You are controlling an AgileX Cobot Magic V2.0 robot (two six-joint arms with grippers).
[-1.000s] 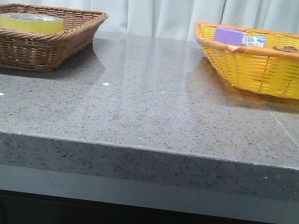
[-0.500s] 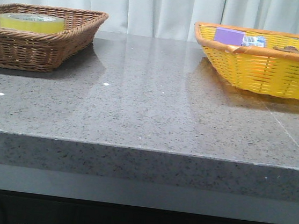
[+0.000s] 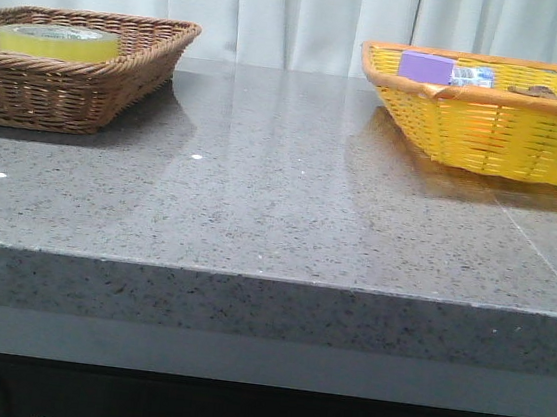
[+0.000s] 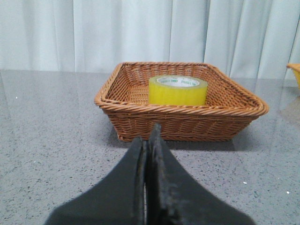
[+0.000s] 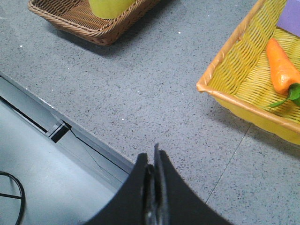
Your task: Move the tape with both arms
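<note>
The yellow tape (image 3: 58, 42) lies flat in the brown wicker basket (image 3: 123, 75) at the far left of the grey table. It also shows in the left wrist view (image 4: 177, 91), with a white core rim and green print. My left gripper (image 4: 149, 136) is shut and empty, low over the table a short way from that basket. My right gripper (image 5: 153, 157) is shut and empty, over the table's front edge. Neither arm shows in the front view. In the right wrist view only a corner of the tape (image 5: 110, 7) shows.
A yellow wicker basket (image 3: 488, 132) stands at the far right, holding a purple box (image 3: 426, 66), a blue-printed pack (image 3: 473, 77) and an orange carrot (image 5: 280, 69). White curtains hang behind the table. The grey table (image 3: 280, 199) has a seam line at the right.
</note>
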